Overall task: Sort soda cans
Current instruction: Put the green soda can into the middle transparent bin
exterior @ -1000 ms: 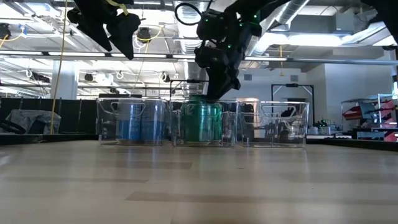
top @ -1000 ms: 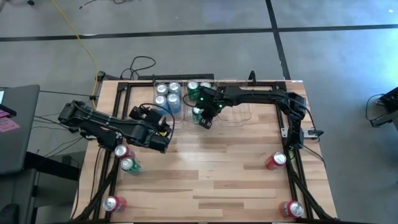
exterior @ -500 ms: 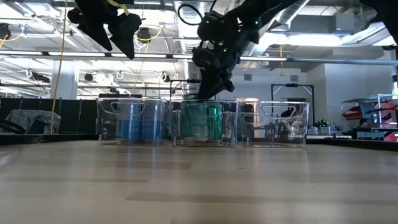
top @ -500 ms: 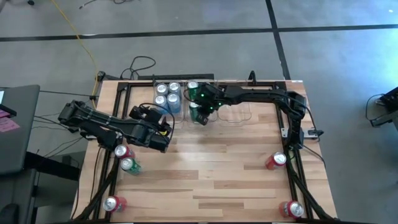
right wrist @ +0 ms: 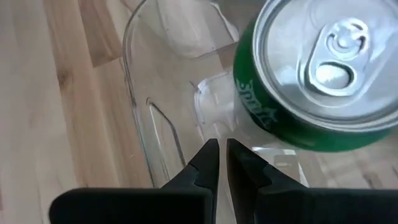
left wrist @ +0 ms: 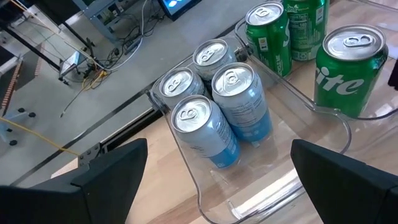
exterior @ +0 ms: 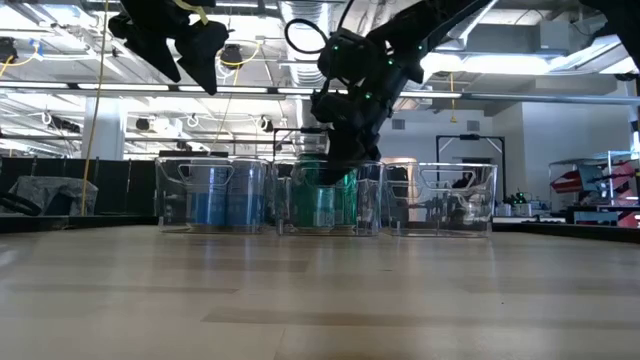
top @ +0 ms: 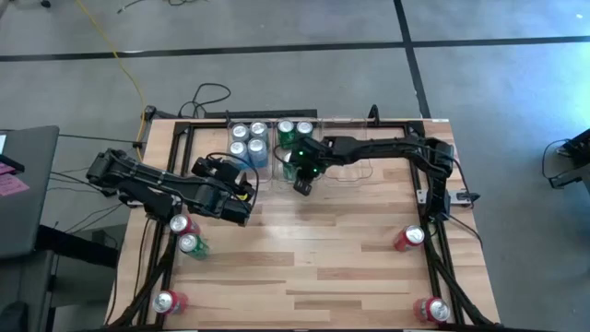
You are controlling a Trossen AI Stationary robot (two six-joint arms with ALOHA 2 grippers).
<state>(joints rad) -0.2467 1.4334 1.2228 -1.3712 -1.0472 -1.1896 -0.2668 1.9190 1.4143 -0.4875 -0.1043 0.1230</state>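
Right end effector [top: 302, 181] hangs over the near end of the middle bin [top: 297, 152], fingers [right wrist: 205, 163] nearly pressed together w/ only a thin slit between, gripping nothing. Right wrist view: fingertips sit at the clear bin wall, just beside a green can [right wrist: 311, 81] standing upright inside. Low view: the same end effector [exterior: 340, 165] dips to about the bin's rim, green cans [exterior: 325, 195] behind it.

Left end effector [top: 241, 198] hovers above the desk [top: 323, 249], near the blue bin's front, well above the surface in low view [exterior: 190, 50]. Its fingers [left wrist: 106, 171] are spread wide, empty.

Cans:
- 4 blue/silver cans [top: 247, 141] upright in the left bin [left wrist: 211, 186], packed 2x2, touching; clear in left wrist view [left wrist: 217, 106].
- 3 green cans in the middle bin per left wrist view: two at the far end [left wrist: 286, 34], one nearer [left wrist: 348, 68].
- 1 green can [top: 192, 244] on the desk at the left side, touching a red can [top: 181, 225].
- Another red can [top: 168, 302] near the front left corner.
- 2 red cans on the right side: one by the right frame rail [top: 409, 239], one at the front right corner [top: 433, 311].

Right bin [exterior: 445, 200] shows no cans in low view.
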